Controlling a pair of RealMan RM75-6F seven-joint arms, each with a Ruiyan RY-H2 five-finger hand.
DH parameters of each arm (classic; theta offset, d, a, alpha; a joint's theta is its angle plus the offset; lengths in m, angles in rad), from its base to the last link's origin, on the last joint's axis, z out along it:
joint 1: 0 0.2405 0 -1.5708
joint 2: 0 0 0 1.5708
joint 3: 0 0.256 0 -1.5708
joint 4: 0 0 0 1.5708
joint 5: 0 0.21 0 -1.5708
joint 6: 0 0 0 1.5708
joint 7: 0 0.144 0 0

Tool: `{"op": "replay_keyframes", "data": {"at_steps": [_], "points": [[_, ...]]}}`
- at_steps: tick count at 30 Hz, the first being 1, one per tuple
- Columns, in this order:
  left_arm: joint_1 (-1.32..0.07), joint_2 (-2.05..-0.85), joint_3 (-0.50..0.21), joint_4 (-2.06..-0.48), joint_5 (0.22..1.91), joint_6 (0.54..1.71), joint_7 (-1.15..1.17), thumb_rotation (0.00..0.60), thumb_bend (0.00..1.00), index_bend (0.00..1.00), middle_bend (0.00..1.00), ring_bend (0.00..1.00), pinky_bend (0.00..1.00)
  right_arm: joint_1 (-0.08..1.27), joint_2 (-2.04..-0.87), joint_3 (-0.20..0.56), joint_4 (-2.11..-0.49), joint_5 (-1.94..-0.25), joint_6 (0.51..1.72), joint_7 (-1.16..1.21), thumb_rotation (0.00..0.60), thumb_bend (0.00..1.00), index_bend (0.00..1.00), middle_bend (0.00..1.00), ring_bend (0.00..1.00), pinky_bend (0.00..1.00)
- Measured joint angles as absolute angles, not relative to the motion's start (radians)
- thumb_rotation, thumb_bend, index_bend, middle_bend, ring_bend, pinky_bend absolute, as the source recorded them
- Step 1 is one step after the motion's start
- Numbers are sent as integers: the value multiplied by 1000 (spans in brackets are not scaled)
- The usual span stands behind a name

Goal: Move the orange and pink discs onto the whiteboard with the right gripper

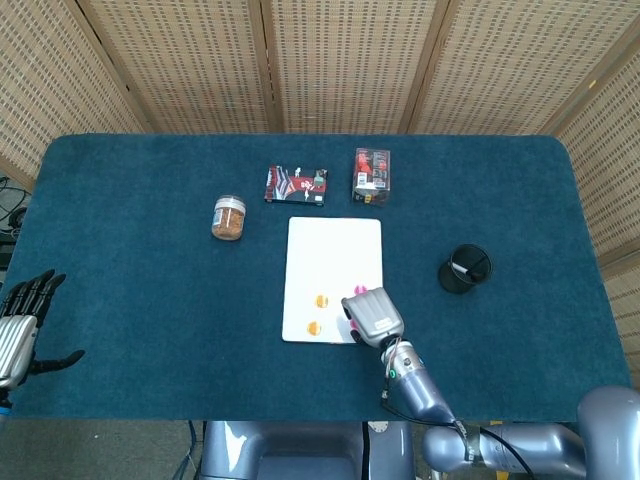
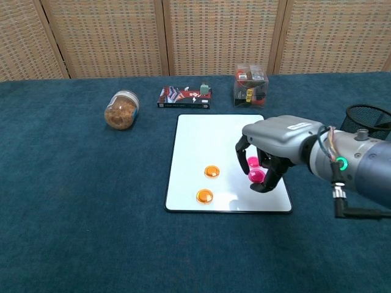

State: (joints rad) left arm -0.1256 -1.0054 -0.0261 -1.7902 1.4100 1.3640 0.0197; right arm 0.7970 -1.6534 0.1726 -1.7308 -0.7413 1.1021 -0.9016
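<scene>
The whiteboard lies flat in the middle of the blue table. Two orange discs rest on its lower half, seen in the head view as orange discs. My right hand hovers over the board's lower right part and pinches a pink disc between its fingertips. A second pink disc lies on the board just behind, half hidden by the hand. My left hand hangs off the table's left edge, fingers apart and holding nothing.
A jar of brown grains lies left of the board. A flat dark packet and a clear box sit behind it. A black mesh pen cup stands at the right.
</scene>
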Motion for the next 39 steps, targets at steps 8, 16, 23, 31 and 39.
{"op": "replay_keyframes", "data": {"at_steps": [8, 16, 23, 31, 39], "points": [[-129, -1002, -29, -1787, 1402, 1356, 11, 600, 0, 0, 0, 0, 0, 851, -1715, 183, -1635, -650, 1107, -947, 600, 363, 562, 1000, 1000, 1000], [-130, -998, -30, -1787, 1402, 1355, 5, 600, 0, 0, 0, 0, 0, 862, -1727, 170, -1594, -625, 1110, -935, 600, 363, 562, 1000, 1000, 1000], [-128, -999, -29, -1789, 1404, 1359, 6, 600, 0, 0, 0, 0, 0, 866, -1726, 162, -1591, -618, 1117, -931, 600, 363, 562, 1000, 1000, 1000], [-127, -996, -30, -1789, 1406, 1361, -3, 600, 0, 0, 0, 0, 0, 871, -1738, 159, -1580, -601, 1123, -927, 600, 361, 524, 1000, 1000, 1000], [-126, -994, -30, -1786, 1406, 1361, -9, 600, 0, 0, 0, 0, 0, 869, -1745, 153, -1574, -622, 1129, -907, 600, 260, 323, 1000, 1000, 1000]]}}
